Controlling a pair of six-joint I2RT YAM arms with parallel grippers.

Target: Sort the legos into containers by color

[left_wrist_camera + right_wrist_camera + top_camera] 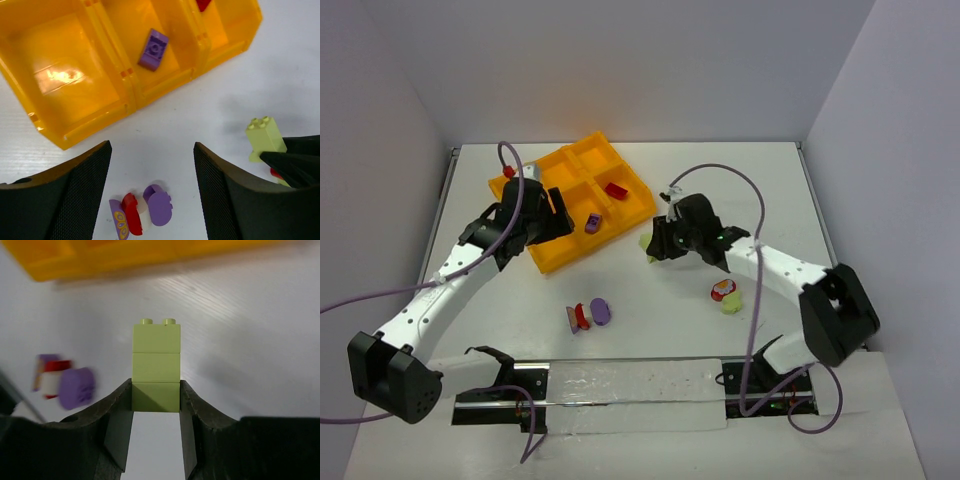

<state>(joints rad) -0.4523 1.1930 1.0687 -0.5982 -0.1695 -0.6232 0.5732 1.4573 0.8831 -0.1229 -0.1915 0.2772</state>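
Right tool (156,407) pinches the yellow-green brick (156,352) by its foot; it might pivot loose short of the tray (550,262); left tool (151,170) spread

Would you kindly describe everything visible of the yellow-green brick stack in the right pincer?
The yellow-green plastic brick stack looks like three smooth blocks joined in a column, with two round studs on its free end. The right pincer is shut on the end block, its black fingers against two opposite sides. It is held over the white table, near the orange-yellow plastic tray.
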